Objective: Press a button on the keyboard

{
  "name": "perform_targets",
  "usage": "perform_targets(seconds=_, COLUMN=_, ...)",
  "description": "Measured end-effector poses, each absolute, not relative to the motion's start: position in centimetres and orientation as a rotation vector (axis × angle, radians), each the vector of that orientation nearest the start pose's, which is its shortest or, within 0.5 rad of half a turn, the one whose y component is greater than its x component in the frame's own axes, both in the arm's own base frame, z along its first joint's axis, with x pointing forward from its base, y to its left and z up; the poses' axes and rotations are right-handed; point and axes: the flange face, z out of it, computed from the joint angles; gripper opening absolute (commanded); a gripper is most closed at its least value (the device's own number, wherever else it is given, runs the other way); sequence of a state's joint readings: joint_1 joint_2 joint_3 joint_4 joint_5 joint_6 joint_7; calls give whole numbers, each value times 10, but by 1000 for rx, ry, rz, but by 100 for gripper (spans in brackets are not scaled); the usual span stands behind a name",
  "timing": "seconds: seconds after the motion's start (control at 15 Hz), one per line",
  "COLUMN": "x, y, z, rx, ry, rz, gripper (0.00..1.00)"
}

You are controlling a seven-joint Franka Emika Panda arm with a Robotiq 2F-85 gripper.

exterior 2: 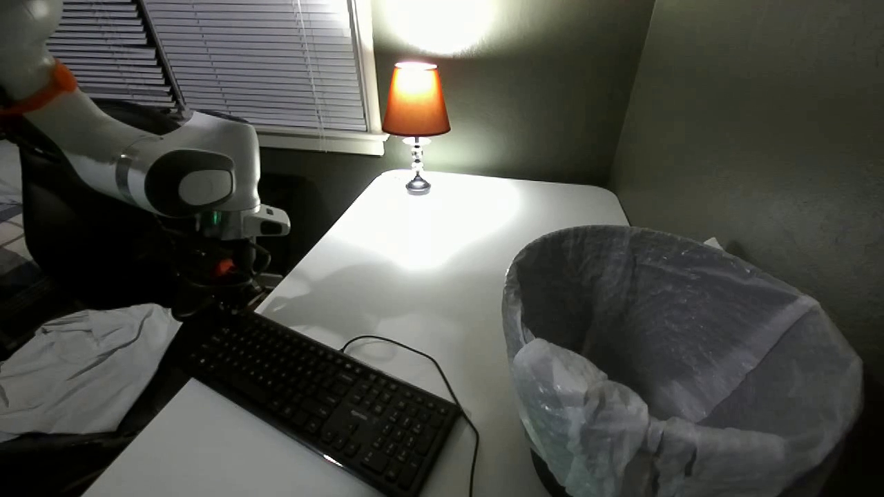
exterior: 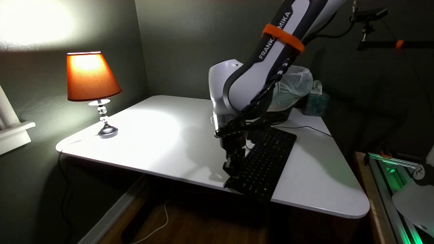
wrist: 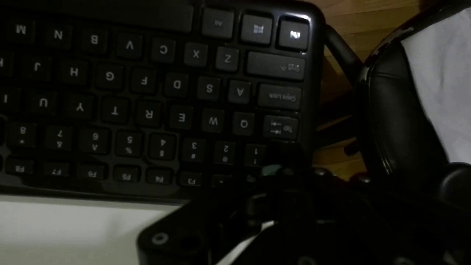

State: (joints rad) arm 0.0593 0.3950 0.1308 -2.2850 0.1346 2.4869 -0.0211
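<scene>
Wrist view: 1 keyboard point(wrist: 154, 97), glossy blk, at 10 o'clock; 1 gripper point(wrist: 289, 163) from 5 hides one keyboard corner, I can't tell if clenched; 1 padded seat point(wrist: 393, 106) at 3. In an exterior view, keyboard lies at 7 on 1 wht table point(exterior 2: 428, 304); 1 cone-shaded lamp point(exterior 2: 416, 114), 12; 1 crinkly plastic-lined bin point(exterior 2: 577, 393), 4.

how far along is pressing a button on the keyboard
Reaching the keyboard looks done: the gripper is at its corner, near the 1 key in the wrist view. The press seems in hand, but the gripper hides what lies beneath, so contact can't be told. Left, probably: completing the press, as no visible key looks clearly pushed down.
</scene>
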Motion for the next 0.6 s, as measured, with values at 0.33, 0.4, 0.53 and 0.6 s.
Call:
perform_targets(seconds=0.33, x=500, y=104, z=171, rx=-3019, ry=-152, rz=291, gripper=0)
perform_targets(seconds=0.4, x=501, y=106, z=174, rx=-3019, ry=-157, rz=283, gripper=0)
perform_targets(seconds=0.53, x=501, y=110, z=181, rx=-3022, ry=-168, rz=264, gripper=7)
perform_targets(seconds=0.6, x=501, y=112, z=185, rx=-3025, ry=-171, rz=253, gripper=27)
